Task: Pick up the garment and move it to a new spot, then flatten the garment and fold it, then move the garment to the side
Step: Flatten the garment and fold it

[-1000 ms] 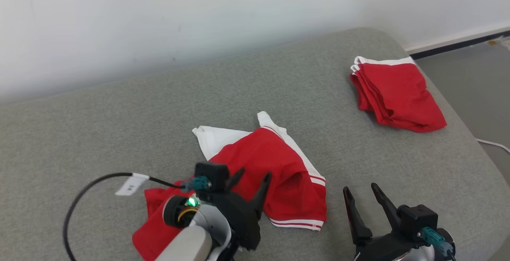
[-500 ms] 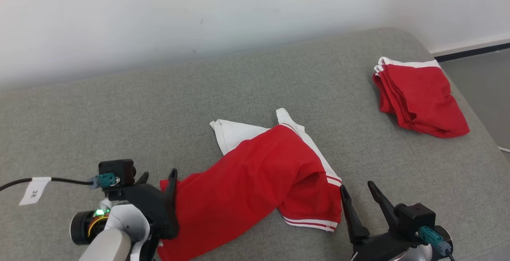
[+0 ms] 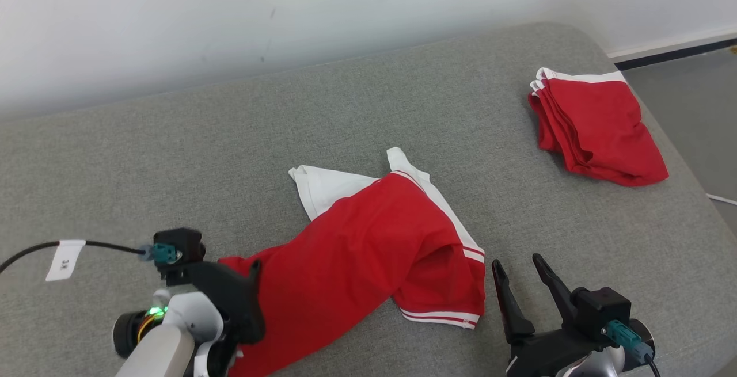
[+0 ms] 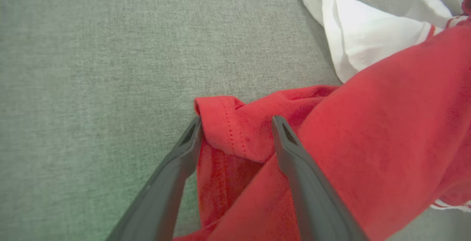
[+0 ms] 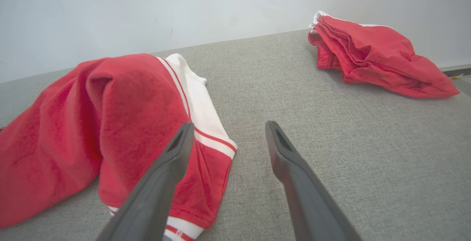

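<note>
My left tool (image 4: 237, 120) stands wide, straddling a red hem corner of the garment (image 3: 368, 250), which lies crumpled at lower centre on the grey mattress (image 3: 173, 152). I judge it placed to pinch that corner for spreading. My right tool (image 3: 516, 260), wide and empty, hovers lower right beside the striped leg.

Soft, even light is falling on every view. The garment (image 4: 368, 141) is casting a faint shadow on the cushion (image 4: 92, 68) beyond the left fingers (image 4: 294, 167). Toward the bottom edge, those fingers are blurring slightly.
</note>
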{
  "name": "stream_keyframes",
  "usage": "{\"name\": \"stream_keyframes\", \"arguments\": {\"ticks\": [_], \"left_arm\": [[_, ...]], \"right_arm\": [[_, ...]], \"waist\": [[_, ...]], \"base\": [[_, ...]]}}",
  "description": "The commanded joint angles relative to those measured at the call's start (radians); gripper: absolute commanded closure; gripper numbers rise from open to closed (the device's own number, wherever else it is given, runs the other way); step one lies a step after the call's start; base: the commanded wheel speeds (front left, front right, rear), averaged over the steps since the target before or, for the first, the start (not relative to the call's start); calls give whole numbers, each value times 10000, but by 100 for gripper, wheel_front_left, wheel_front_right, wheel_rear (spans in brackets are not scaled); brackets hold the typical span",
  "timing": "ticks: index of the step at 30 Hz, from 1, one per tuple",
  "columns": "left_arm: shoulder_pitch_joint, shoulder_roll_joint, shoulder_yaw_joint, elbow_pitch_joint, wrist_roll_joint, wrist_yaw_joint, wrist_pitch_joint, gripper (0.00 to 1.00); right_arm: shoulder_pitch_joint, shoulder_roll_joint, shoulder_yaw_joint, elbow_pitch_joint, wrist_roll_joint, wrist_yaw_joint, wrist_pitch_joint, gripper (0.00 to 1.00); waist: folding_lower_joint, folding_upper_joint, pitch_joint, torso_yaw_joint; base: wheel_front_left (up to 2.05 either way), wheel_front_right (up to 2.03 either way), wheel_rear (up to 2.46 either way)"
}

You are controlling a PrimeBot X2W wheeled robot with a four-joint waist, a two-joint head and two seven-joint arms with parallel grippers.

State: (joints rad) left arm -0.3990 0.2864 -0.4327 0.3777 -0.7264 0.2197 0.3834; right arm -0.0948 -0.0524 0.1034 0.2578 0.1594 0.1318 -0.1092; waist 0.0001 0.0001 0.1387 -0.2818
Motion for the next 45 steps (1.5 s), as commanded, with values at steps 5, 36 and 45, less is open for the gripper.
{"name": "stream_keyframes", "arguments": {"ticks": [5,36,45], "left_arm": [[-607,-121,267,-226,192,-530,-1520,100],[-1144,140,-349,558,423,42,-80,100],[-2068,-122,29,-645,1316,-424,-3976,100]], "right_arm": [[-69,17,-80,93,22,-25,-112,0],[-140,26,37,214,99,-25,-179,0],[-4,25,-66,269,-57,-25,-127,0]], "waist": [[-1,-1,-95,17],[-1,-1,-52,-77],[-1,-1,-513,144]], "base": [[0,0,0],[0,0,0],[0,0,0]]}}
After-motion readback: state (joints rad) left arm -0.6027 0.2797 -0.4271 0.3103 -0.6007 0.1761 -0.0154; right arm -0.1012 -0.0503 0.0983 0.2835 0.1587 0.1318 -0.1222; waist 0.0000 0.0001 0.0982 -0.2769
